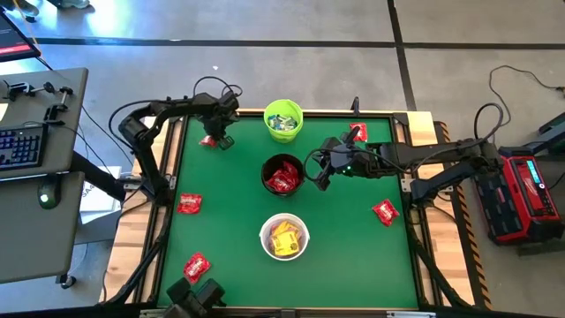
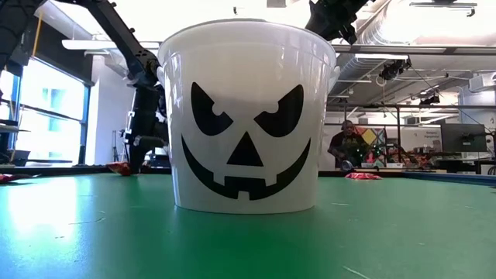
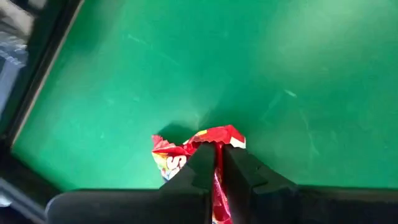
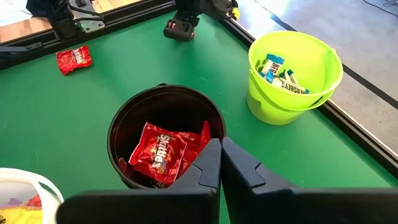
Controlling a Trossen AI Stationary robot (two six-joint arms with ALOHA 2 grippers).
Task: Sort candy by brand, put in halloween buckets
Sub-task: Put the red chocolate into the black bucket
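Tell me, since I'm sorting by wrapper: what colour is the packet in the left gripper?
Red; the packet shows best in the left wrist view.

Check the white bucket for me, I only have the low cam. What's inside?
Observer: Yellow candy packets lie in the white bucket.
Operator: Left hand?
Observer: The left hand is shut on a red packet, left of the green bucket.
Operator: Right hand?
Observer: The right hand is shut and empty, at the rim of the black bucket, which holds red Skittles packs.
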